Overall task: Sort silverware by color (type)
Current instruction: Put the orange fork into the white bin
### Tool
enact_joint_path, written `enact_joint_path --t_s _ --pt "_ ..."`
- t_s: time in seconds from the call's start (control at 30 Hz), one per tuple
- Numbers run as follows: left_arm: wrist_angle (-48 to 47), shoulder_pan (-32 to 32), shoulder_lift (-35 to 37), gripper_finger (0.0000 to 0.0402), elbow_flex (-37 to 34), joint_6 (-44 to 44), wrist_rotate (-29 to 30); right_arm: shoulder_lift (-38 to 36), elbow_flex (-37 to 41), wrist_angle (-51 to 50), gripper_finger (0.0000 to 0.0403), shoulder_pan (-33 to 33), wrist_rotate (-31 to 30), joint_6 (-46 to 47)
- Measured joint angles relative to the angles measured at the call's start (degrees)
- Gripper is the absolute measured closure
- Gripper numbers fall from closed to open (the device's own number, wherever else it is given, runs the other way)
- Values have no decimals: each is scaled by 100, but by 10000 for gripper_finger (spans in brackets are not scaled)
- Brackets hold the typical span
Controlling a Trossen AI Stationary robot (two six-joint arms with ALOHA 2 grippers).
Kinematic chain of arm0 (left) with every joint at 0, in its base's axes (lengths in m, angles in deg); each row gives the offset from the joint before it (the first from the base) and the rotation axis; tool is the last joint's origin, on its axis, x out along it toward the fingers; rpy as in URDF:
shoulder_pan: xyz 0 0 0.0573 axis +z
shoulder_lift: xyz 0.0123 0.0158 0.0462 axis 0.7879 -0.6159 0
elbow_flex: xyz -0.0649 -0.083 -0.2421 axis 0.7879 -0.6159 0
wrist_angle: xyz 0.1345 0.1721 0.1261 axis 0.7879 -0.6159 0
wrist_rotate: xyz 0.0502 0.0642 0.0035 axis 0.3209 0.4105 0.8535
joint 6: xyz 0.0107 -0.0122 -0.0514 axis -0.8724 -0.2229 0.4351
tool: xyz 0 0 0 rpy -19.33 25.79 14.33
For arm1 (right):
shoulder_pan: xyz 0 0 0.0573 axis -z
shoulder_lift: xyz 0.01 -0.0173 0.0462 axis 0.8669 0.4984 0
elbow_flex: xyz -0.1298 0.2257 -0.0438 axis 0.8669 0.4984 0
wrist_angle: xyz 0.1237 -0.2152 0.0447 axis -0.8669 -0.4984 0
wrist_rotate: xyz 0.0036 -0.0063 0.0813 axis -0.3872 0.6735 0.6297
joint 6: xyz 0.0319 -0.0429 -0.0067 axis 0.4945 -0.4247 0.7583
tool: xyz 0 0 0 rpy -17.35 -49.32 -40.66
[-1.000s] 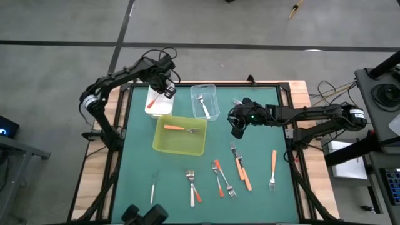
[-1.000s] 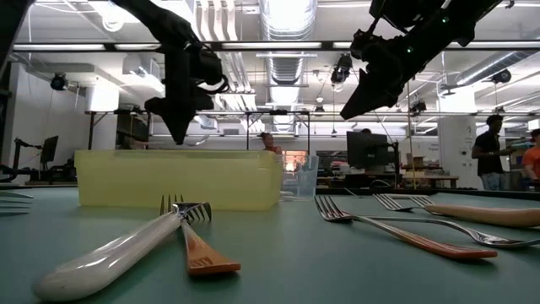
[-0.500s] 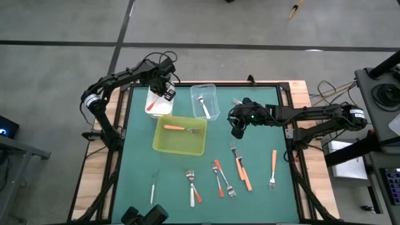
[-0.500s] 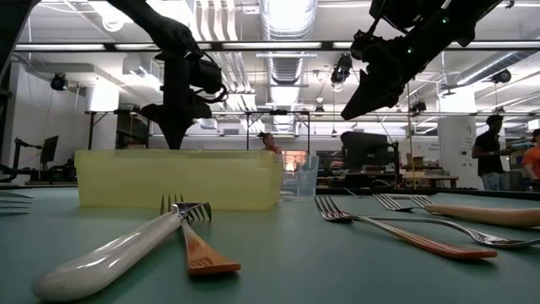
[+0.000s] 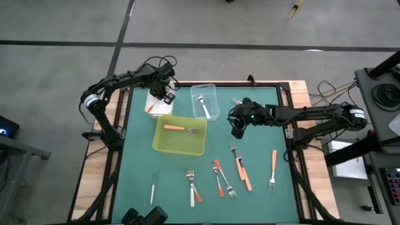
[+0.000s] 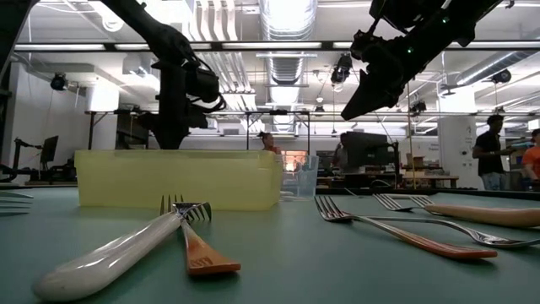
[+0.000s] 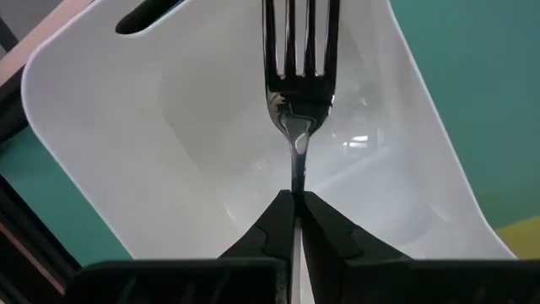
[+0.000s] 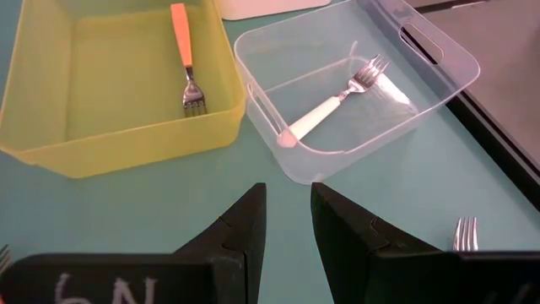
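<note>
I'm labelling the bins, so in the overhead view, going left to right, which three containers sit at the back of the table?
White tub under the left gripper → yellow-green tray → clear tub.

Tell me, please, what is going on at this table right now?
The robot is sorting forks into tubs. The left gripper holds a fork over the white tub. The right gripper hovers open near the clear tub, which holds a white-handled fork. The yellow tray holds an orange-handled one.

Shiny metal fork (image 7: 296,80) — glossy white plastic tub (image 7: 152,127)
</note>
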Motion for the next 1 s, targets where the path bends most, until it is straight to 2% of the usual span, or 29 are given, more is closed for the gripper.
enact_joint_path --t_s 0.83,1.0 --pt "299 59 4 401 -37 131 -2 0 0 -9 317 0 -1 0" --pt "299 59 4 390 -37 133 -1 0 0 -17 317 0 -2 0"
